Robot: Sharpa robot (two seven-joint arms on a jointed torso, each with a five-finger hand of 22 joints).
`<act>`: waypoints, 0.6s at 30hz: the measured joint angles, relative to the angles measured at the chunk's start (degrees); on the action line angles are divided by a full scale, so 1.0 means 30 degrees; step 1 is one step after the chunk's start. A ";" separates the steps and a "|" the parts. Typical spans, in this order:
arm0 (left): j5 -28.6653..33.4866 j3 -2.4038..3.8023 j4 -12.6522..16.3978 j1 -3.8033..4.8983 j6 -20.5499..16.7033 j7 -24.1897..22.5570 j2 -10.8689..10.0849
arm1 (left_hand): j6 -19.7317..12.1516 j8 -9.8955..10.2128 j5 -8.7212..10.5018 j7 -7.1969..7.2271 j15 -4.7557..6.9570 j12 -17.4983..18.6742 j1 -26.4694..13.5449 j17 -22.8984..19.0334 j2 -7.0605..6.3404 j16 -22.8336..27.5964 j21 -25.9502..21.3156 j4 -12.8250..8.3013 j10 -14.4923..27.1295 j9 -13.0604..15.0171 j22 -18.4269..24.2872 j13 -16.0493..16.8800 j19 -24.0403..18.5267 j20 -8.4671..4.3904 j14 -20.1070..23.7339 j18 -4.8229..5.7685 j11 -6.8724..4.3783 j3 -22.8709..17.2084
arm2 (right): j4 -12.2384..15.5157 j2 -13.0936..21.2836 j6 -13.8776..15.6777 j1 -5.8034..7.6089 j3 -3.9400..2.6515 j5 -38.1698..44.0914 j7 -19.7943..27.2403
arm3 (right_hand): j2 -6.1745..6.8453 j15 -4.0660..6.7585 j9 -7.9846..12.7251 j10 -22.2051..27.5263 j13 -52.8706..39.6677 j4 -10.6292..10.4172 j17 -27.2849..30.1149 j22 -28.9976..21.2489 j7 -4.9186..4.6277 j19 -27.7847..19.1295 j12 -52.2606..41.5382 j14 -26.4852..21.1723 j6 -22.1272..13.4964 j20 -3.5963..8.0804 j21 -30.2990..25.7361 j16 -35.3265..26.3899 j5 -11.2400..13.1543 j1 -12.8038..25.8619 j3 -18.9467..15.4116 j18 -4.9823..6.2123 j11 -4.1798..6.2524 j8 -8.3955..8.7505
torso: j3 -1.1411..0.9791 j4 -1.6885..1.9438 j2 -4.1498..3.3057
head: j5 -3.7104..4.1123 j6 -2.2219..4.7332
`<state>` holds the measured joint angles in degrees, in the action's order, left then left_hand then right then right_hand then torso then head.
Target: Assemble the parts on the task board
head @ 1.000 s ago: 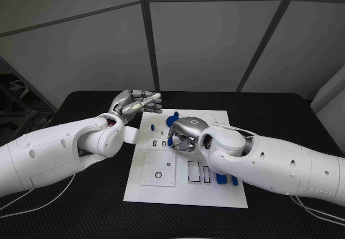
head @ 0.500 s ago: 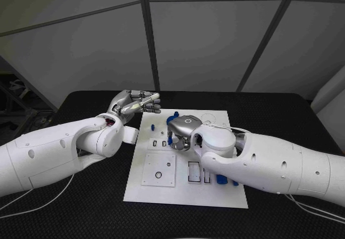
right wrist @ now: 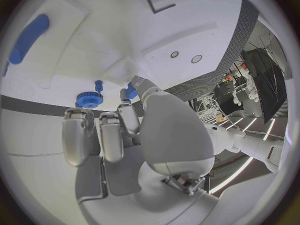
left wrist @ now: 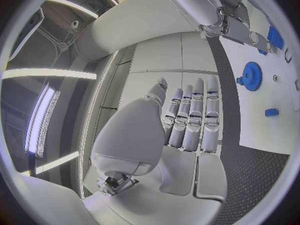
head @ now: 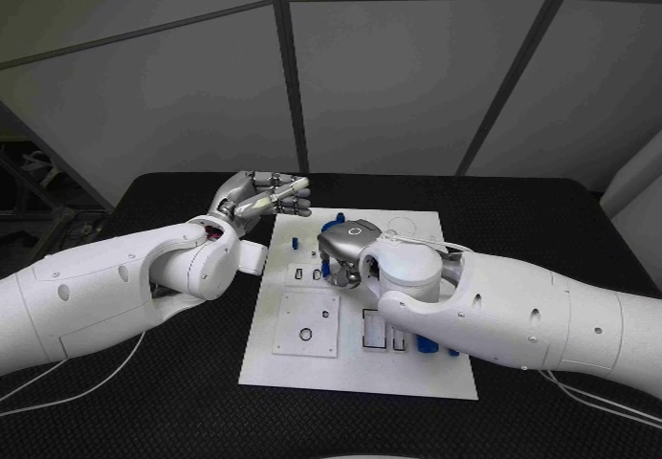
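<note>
The white task board (head: 362,375) lies mid-table. My right hand (head: 348,252) hangs over the board's far middle, fingers curled down. In the right wrist view its thumb and a finger pinch a small blue part (right wrist: 131,91) just above the board (right wrist: 94,35), next to a blue gear (right wrist: 89,99). The gear (head: 330,226) peeks out beyond the hand. My left hand (head: 262,200) is raised off the board's far left corner, fingers straight and side by side, holding nothing. The left wrist view has the gear (left wrist: 252,76) and a small blue block (left wrist: 271,112) on the board (left wrist: 262,95).
A blue peg (head: 294,244) stands near the board's left edge. A square inset plate (head: 306,323) and dark-rimmed slots (head: 375,328) lie nearer me. Blue pieces (head: 428,342) sit half under my right forearm. A long blue piece (right wrist: 28,37) lies apart. Black table (head: 165,402) surrounds the board.
My right arm has slid a little to the left over the board, and its hand has turned slightly, almost on the spot. The left hand has stayed where it was.
</note>
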<state>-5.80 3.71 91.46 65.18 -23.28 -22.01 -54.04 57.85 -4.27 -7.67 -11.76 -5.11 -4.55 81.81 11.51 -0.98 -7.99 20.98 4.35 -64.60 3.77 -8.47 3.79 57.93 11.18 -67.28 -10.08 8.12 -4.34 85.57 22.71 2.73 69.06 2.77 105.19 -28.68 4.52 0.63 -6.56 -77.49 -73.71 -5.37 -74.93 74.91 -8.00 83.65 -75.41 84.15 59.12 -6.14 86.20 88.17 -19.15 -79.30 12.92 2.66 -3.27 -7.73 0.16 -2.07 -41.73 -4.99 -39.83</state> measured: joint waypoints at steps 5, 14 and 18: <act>0.0000 0.0001 0.0001 0.0001 -0.0001 0.0006 0.0006 | -0.0001 0.0000 0.0000 0.0000 0.0000 0.0000 0.0000 0.0000 0.0000 0.0000 0.0000 0.0000 0.0000 0.0000 -0.0001 0.0000 0.0000 0.0000 0.0000 0.0002 0.0000 0.0000 | -0.0071 -0.0078 -0.0141 0.0007 0.0000 0.0049 -0.0053 | -0.0003 0.0000 0.0003 0.0000 0.0001 0.0000 0.0001 0.0000 0.0000 0.0046 0.0000 0.0000 -0.0002 0.0047 0.0000 0.0000 0.0001 0.0003 0.0000 0.0000 0.0000 -0.0069 | -0.0011 0.0000 0.0000 | -0.0016 -0.0015; 0.0000 0.0002 0.0000 0.0003 -0.0002 0.0016 0.0012 | 0.0000 0.0000 0.0000 0.0000 0.0000 0.0000 0.0000 0.0039 0.0000 0.0000 0.0000 0.0000 0.0000 0.0000 0.0021 0.0001 0.0000 0.0000 0.0000 0.0001 0.0000 0.0000 | -0.0168 -0.0122 -0.0406 0.0012 0.0000 0.0093 -0.0133 | -0.0101 0.0000 0.0002 0.0001 0.0002 0.0000 0.0002 -0.0001 -0.0001 0.0071 0.0000 0.0000 -0.0007 0.0072 0.0000 0.0000 0.0004 0.0103 -0.0001 0.0000 0.0000 -0.0069 | -0.0020 -0.0009 0.0000 | -0.0020 -0.0038; 0.0000 0.0002 -0.0002 0.0003 -0.0002 0.0020 0.0022 | 0.0000 0.0000 0.0000 0.0000 0.0000 0.0000 0.0000 0.0038 0.0000 0.0000 0.0000 0.0000 0.0000 0.0000 0.0020 0.0001 0.0000 0.0000 0.0001 0.0001 0.0000 0.0000 | -0.0197 -0.0171 -0.0454 0.0013 0.0000 0.0103 -0.0143 | -0.0101 0.0000 -0.0009 0.0001 0.0002 0.0001 0.0003 -0.0001 -0.0001 0.0071 0.0001 0.0000 -0.0009 0.0072 0.0000 0.0000 0.0004 0.0102 -0.0002 0.0000 0.0000 -0.0068 | -0.0020 -0.0009 0.0000 | -0.0020 -0.0031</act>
<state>-5.80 3.71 91.45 65.19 -23.29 -21.95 -53.97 57.85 -4.27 -7.67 -11.76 -5.11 -4.55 81.81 11.63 -0.98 -7.99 20.98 4.35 -64.60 3.77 -8.41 3.79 57.93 11.17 -67.27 -10.08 8.12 -4.34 84.98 22.20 1.37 69.10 2.77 105.50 -29.11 4.22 0.63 -6.59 -77.49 -73.71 -5.37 -74.92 74.91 -8.00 83.87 -75.41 84.15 59.10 -5.92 86.20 88.17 -19.14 -78.99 12.92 2.66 -3.27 -7.93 0.10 -2.10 -41.73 -5.05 -39.92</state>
